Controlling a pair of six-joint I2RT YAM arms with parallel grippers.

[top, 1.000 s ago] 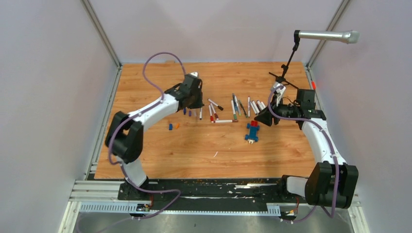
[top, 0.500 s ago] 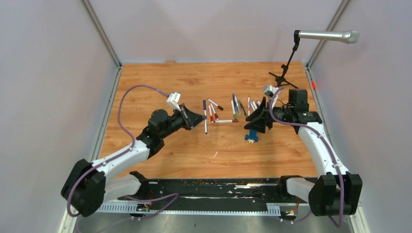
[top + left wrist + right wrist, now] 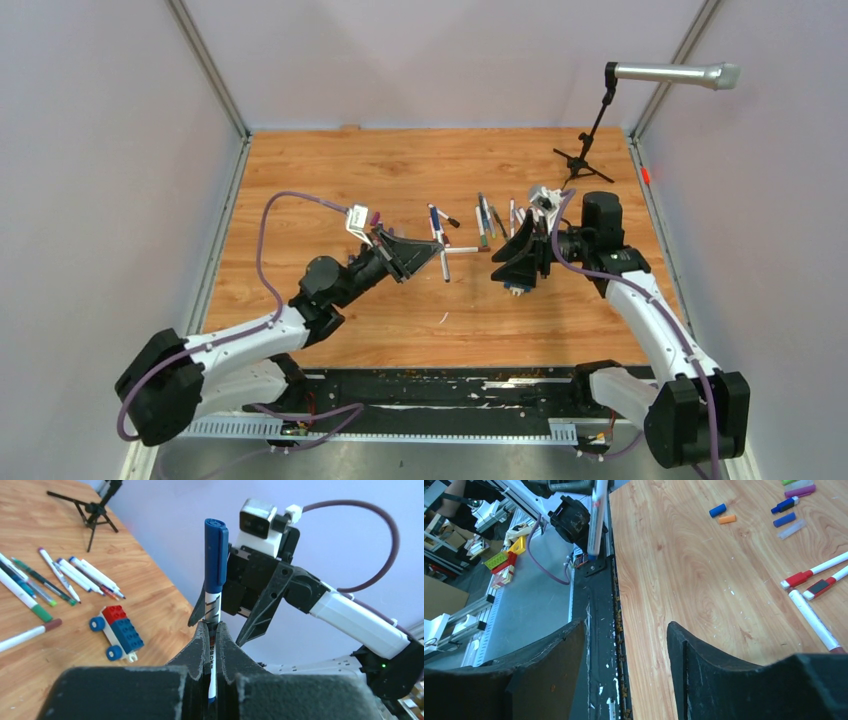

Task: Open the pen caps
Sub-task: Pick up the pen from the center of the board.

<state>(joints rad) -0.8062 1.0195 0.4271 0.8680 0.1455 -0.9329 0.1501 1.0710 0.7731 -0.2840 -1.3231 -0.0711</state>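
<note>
Mid-table, left fingers (image 3: pixel 201 641) with pen (image 3: pixel 213 606) nearer right fingers (image 3: pixel 704 666), now wider.

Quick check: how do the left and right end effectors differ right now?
The left end effector is shut on a pen; the right end effector stands open. The left carries that pen with its blue cap on, sticking out beyond it; the right holds nothing. Shared: both are black, are off the table, and face each other.

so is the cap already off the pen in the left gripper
No, the blue cap sits on the top end of the pen.
</note>
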